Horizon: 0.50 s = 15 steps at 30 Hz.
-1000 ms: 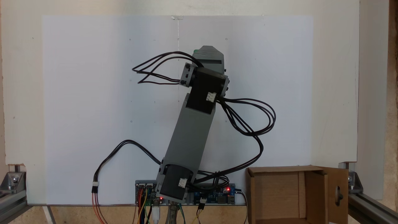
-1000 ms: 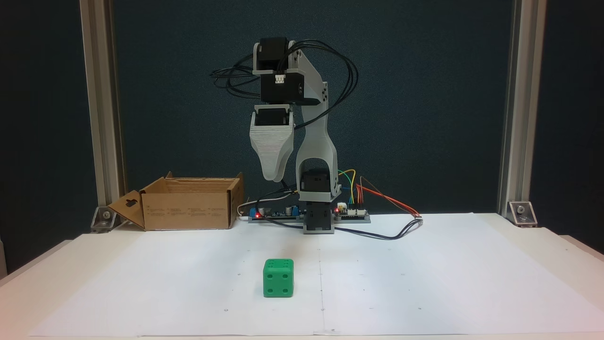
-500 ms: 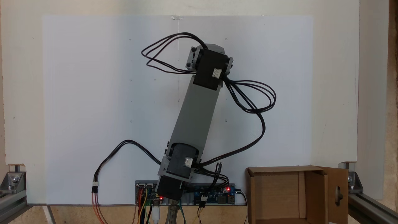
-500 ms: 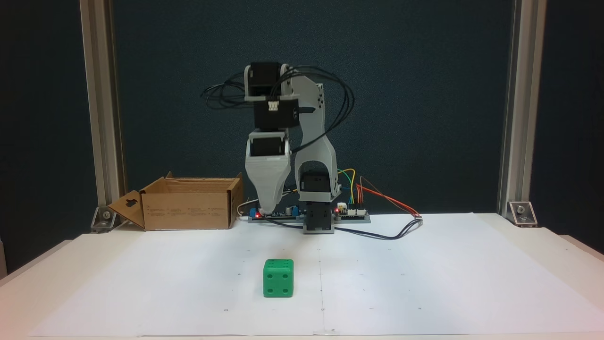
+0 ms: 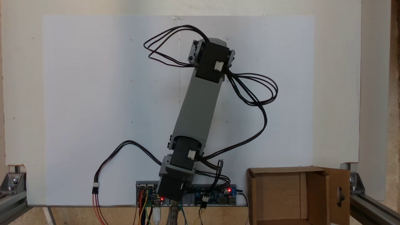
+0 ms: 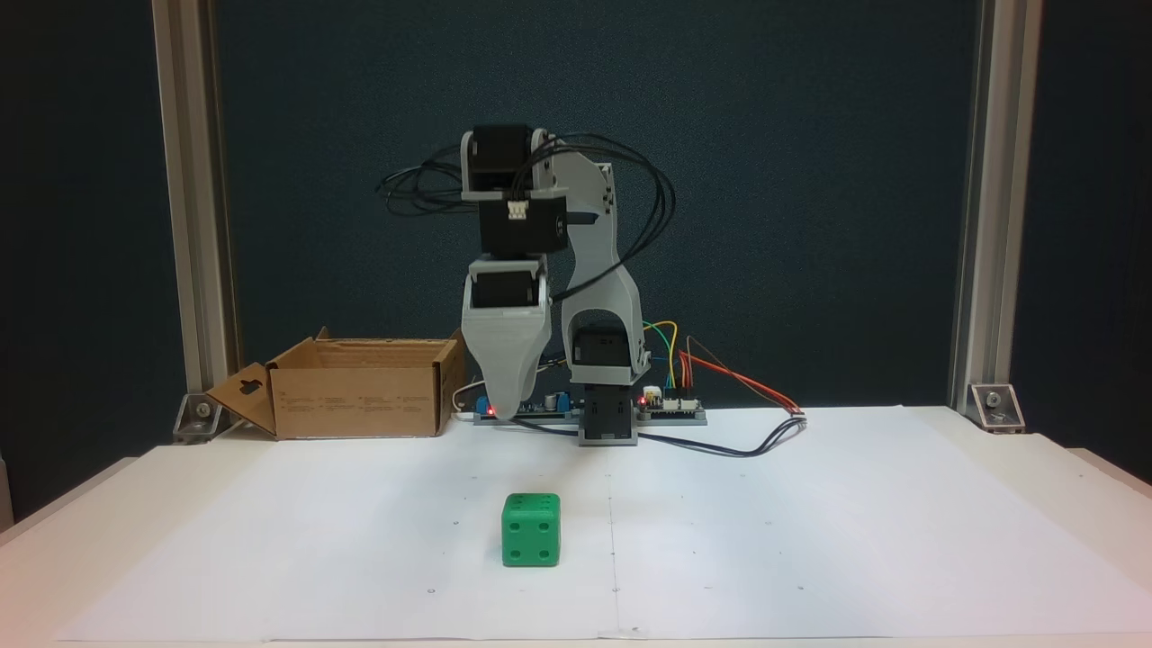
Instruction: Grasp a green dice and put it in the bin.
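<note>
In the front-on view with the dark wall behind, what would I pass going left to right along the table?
Cardboard bin → green dice, below the robot's hand → arm base → coloured wires.

1. One fixed camera hangs straight above the bench (image 5: 337, 93), looking down, the arm's base at the bottom edge and the gripper end reaching up the frame.
2. The other stands low at the bench's (image 6: 900, 540) far edge, facing the arm (image 6: 594, 297) head-on from a middling distance.
3. Both take in the arm (image 5: 197, 115), the white sheet and the bin (image 5: 282, 195) (image 6: 360, 387).
</note>
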Motion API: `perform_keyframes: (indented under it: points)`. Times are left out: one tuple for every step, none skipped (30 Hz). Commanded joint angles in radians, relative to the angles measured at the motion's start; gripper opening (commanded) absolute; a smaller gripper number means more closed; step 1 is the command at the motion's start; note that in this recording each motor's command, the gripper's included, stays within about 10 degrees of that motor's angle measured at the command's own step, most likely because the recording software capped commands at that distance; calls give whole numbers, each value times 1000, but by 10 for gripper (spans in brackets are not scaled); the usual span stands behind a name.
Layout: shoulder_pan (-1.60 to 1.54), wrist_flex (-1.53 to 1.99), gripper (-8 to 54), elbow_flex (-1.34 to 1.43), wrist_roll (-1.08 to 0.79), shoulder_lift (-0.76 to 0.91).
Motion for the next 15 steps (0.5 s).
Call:
perform_keyframes:
  points:
    - [-15, 12, 440, -72, 63, 0]
    - [-17, 14, 440, -72, 63, -5]
    - [-17, 12, 440, -72, 66, -6]
    - [-17, 5, 440, -72, 71, -9]
    - [-17, 3, 440, -75, 78, -14]
    - [-15, 2, 440, -77, 83, -17]
    - [-17, -9, 440, -77, 94, -20]
    - [-17, -17, 440, -77, 106, -23]
    - [-15, -17, 440, -77, 115, -25]
    - [-17, -18, 440, -77, 123, -26]
    - [-17, -18, 440, -77, 130, -28]
    - [-18, -18, 440, -77, 132, -29]
    - [-23, -21, 440, -77, 133, -31]
    - [-26, -21, 440, -77, 133, -31]
    - [-28, -23, 439, -77, 133, -31]
